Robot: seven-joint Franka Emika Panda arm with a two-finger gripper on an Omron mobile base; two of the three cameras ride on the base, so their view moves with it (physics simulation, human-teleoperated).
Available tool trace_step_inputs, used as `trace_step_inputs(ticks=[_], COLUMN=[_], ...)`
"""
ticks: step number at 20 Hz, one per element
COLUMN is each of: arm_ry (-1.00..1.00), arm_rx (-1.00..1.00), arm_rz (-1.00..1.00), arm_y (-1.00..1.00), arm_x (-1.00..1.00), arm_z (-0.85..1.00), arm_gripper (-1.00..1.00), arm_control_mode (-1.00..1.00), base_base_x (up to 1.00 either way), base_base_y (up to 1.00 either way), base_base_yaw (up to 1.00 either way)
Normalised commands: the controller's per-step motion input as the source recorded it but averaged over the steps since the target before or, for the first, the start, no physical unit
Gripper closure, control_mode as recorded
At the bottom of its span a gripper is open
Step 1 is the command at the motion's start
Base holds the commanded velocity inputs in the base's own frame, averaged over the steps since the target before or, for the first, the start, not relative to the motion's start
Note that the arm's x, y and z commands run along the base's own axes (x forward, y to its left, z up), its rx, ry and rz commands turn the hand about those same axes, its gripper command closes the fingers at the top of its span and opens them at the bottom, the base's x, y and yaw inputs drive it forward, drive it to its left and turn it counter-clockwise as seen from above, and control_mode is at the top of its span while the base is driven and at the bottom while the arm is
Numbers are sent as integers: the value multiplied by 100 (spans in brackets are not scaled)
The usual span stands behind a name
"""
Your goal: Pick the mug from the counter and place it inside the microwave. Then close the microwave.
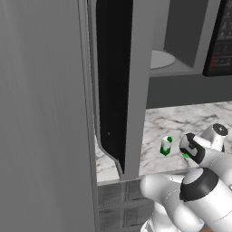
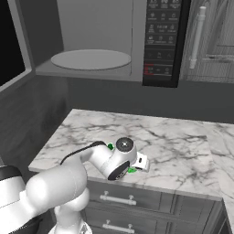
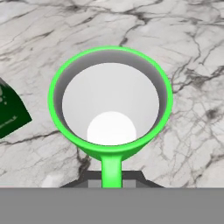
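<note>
Mug (image 3: 110,103) sits upright on the counter (image 3: 188,52), seen from straight above in the hand view: a bright green rim around a pale interior, its handle pointing to six o'clock toward the camera. At nine o'clock of the mug, just beside it but apart, lies the dark green corner of a small carton (image 3: 11,111). In the left base view that carton (image 1: 166,146) shows green and white on the marble, at nine o'clock of the arm's wrist, and a sliver of the mug's green (image 1: 185,155) peeks out beneath the wrist. In the right base view the hand hangs low over the front part of the counter (image 2: 183,141), with bits of green (image 2: 131,170) showing under it. The fingertips are not clear in any view, so I cannot tell how the jaws stand. The microwave (image 2: 114,27) hangs above the counter at twelve o'clock, its door (image 1: 115,81) swung wide open to the left, the round plate (image 2: 90,59) bare inside and the button panel (image 2: 161,41) on its right.
</note>
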Motion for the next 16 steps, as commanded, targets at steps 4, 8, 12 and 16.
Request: trace_step_inputs(ticks=[4,8,12,16], arm_ry=[0,0,2,0], arm_rx=[0,0,0,0], arm_rz=[0,0,0,0], arm_y=[0,0,0,0], arm_x=[0,0,-5,-8], arm_z=[0,2,44,74], arm_gripper=[100,100,100,100], arm_control_mode=[-100,-100,-100,-100], base_base_x=[0,0,0,0], base_base_y=[0,0,0,0], base_base_yaw=[0,0,0,0])
